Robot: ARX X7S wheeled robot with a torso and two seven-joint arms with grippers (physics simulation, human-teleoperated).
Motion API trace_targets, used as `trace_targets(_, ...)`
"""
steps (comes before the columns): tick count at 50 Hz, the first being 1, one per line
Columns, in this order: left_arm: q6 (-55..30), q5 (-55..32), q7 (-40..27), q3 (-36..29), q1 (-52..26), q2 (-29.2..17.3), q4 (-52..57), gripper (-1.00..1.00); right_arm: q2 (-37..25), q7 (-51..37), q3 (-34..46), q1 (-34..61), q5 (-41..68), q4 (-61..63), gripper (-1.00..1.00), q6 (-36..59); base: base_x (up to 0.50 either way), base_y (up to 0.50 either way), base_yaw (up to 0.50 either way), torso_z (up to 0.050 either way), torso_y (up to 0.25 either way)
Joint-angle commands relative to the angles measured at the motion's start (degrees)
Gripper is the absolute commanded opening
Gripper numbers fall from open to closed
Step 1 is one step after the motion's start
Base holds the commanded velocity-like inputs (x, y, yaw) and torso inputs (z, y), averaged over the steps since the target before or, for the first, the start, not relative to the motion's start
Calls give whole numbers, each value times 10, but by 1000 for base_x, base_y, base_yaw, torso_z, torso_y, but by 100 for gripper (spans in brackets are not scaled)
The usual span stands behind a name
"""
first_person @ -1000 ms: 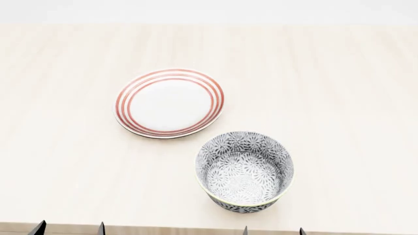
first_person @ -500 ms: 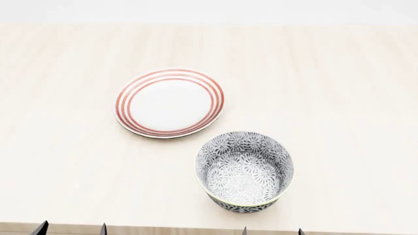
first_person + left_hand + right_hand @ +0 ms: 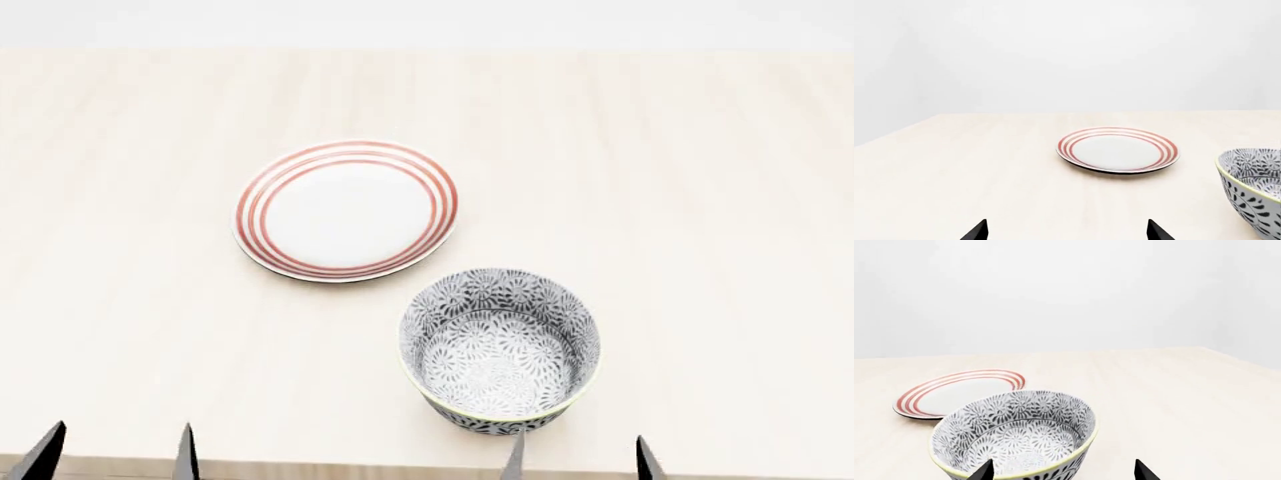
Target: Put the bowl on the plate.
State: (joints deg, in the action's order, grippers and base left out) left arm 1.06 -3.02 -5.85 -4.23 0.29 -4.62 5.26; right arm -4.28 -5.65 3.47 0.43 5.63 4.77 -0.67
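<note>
The bowl (image 3: 501, 347), grey-and-white floral with a thin yellowish rim, stands upright on the wooden table near its front edge; it also shows in both wrist views (image 3: 1014, 437) (image 3: 1254, 185). The plate (image 3: 347, 209), white with red rings, lies flat behind and left of the bowl, apart from it (image 3: 1118, 150) (image 3: 957, 392). My left gripper (image 3: 115, 455) (image 3: 1066, 231) is open at the front edge, left of the bowl, with nothing between its fingers. My right gripper (image 3: 577, 458) (image 3: 1064, 471) is open just in front of the bowl, its left fingertip (image 3: 983, 471) overlapping the near rim.
The light wooden table (image 3: 694, 180) stretches wide to the back and to both sides. Its front edge (image 3: 334, 468) runs along the bottom of the head view. A plain white wall (image 3: 1067, 50) stands behind.
Both grippers have come forward into the head view; more of their fingertips shows now. The right one has neared the bowl's front. Bowl and plate have not moved.
</note>
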Motion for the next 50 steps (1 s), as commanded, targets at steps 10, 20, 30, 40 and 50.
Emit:
trace_targets(10,-3,-14,-75,100,6,-19,268,100,1,-49,-87,18,83,213,100,-95,52,0,0,0,0)
trace_targets(20,11,-8,-84,91,11,-26,269,100,-10,-56,-75,15,85,219,100,-97,497,0,0,0,0)
trace_targets(30,12,-12,-89,82,12,-31,261,100,-18,-62,-65,12,83,213,100,-102,500,0,0,0,0)
trace_targets(40,-36,-16,-87,59,8,-39,248,100,-27,-66,-51,8,75,215,100,-104,370,0,0,0,0)
trace_targets(50,-189,-61,-47,-21,-9,-28,164,100,-37,-66,-38,4,75,218,100,-102,0,0,0,0,0)
